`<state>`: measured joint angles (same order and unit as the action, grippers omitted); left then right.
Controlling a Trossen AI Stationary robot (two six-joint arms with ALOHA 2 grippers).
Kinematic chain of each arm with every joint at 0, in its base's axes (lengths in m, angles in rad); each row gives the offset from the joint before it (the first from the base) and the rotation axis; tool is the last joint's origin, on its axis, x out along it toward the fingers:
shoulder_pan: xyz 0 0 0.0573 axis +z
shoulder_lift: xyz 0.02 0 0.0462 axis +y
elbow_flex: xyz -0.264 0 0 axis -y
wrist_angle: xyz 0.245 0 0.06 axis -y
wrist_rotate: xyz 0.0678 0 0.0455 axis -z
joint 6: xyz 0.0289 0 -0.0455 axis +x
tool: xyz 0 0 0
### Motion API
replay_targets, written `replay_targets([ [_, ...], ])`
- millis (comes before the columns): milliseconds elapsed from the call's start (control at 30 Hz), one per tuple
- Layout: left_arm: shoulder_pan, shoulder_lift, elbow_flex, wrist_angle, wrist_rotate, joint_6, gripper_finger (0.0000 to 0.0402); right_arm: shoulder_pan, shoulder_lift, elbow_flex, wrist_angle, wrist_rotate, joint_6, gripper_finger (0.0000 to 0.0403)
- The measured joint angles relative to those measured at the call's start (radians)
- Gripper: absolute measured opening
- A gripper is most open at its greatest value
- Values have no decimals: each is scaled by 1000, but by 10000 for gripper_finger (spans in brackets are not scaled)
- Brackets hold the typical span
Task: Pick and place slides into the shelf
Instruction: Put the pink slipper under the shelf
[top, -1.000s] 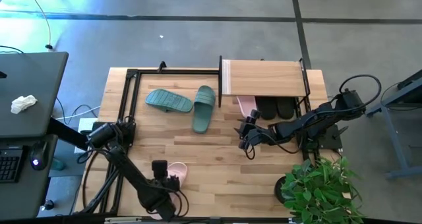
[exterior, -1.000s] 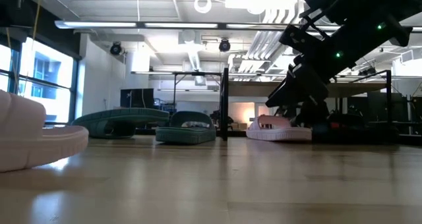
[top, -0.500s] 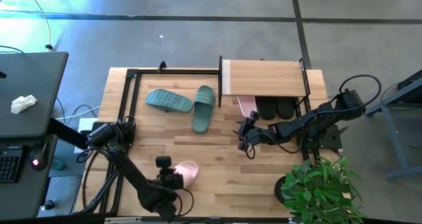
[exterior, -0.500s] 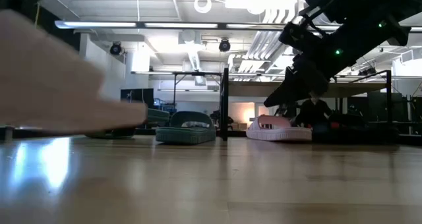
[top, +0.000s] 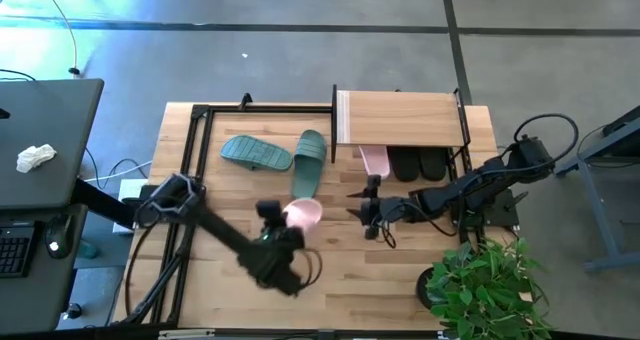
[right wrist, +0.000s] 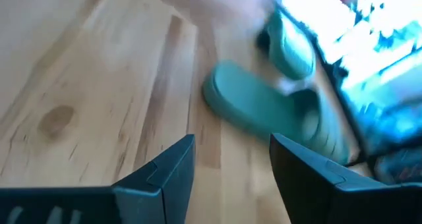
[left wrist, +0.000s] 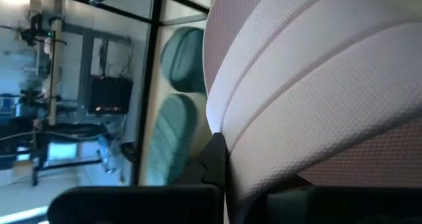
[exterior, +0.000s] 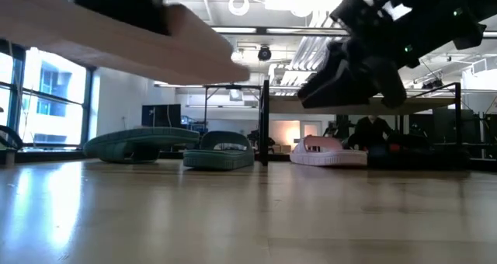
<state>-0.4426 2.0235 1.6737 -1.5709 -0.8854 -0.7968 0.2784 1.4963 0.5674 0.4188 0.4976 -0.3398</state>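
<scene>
Left tool (top: 290, 225) clenched on a pink slide (top: 303, 214) above desk (top: 330, 270) centre; two teal slides (top: 257, 153) lay at 10 o'clock; right tool (top: 362, 212) released; shelf (top: 400, 118) at 1 o'clock sheltered one pink (top: 375, 161) and two black slides (top: 418, 164).

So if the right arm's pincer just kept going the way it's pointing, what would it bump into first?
Probably the nearer teal-green slide, which lies straight ahead of the open right pincer. But the pink slide carried by the left pincer hangs close to that line; depth is hard to judge.
</scene>
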Motion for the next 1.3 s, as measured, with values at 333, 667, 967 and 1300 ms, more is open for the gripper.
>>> replay_targets([
  [333, 240, 0, 149, 0, 53, 297, 1, 138, 0, 97, 56, 313, -378, 185],
  [667, 354, 0, 338, 93, 216, 589, 0, 247, 0, 140, 49, 367, -414, 185],
  [967, 380, 0, 407, 310, 403, 805, 0, 304, 0, 142, 50, 575, -491, 185],
  [1300, 393, 0, 407, 339, 429, 816, 0, 298, 0, 138, -52, 784, -434, 185],
])
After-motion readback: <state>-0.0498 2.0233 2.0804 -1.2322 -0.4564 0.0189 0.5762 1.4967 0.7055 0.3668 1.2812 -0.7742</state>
